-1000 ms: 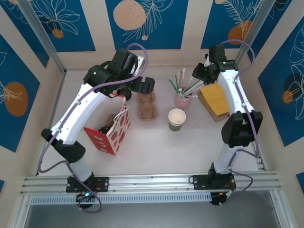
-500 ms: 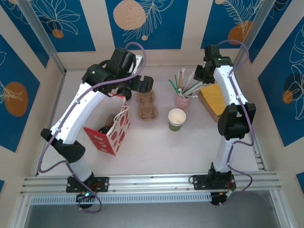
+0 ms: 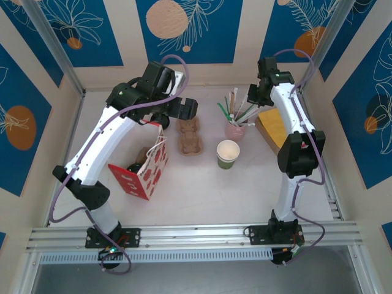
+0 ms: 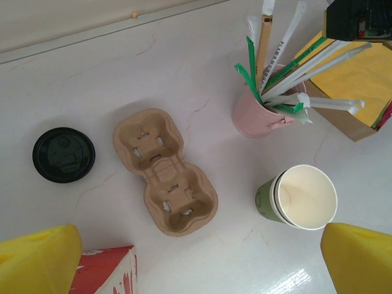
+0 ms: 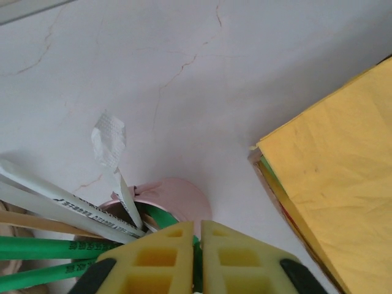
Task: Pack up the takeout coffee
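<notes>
Coffee (image 3: 134, 166): probable, a dark round top low inside the open red bag (image 3: 153, 171); cup body hidden, so identity is uncertain. Left gripper (image 4: 196, 257): fingers wide apart, holding nothing, over the pulp tray (image 4: 164, 171); the bag sits nearer the bases, close by, not touching. Right gripper (image 5: 197, 245): fingers pressed together above the pink straw cup (image 5: 184, 196), well apart from the bag. Lidless cup (image 4: 297, 197) and loose lid (image 4: 64, 154) flank the tray.
</notes>
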`<state>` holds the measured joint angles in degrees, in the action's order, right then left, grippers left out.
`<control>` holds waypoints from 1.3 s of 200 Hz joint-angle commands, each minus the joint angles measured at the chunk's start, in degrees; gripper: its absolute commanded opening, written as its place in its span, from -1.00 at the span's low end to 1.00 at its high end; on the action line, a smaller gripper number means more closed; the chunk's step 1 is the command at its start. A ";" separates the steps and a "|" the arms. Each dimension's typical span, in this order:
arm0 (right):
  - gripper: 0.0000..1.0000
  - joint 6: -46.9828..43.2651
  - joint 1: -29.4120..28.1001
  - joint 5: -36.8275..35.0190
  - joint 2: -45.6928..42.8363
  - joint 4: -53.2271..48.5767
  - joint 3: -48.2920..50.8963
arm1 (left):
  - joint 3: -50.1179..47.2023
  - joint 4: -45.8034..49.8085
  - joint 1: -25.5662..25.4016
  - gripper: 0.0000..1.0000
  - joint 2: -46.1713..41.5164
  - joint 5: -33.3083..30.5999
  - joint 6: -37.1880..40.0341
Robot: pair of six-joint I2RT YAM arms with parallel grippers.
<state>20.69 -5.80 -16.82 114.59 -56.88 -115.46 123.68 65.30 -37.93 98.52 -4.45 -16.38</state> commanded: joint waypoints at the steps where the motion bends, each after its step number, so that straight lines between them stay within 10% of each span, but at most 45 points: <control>1: -1.00 -0.93 -0.50 -1.91 -0.02 -1.76 -2.36 | -0.62 -0.61 0.74 1.00 -1.32 1.28 -0.05; 188: -1.00 -0.92 -7.25 -0.88 -30.16 2.28 4.78 | -0.83 2.88 2.67 1.00 -8.43 -12.77 -0.66; 260: -1.00 -3.04 -20.29 7.85 -40.07 11.98 8.76 | -5.28 5.42 2.83 1.00 -18.44 -21.48 -4.99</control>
<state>19.31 -21.71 -12.91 75.31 -49.47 -107.22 120.81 68.82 -35.83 84.88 -21.87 -18.68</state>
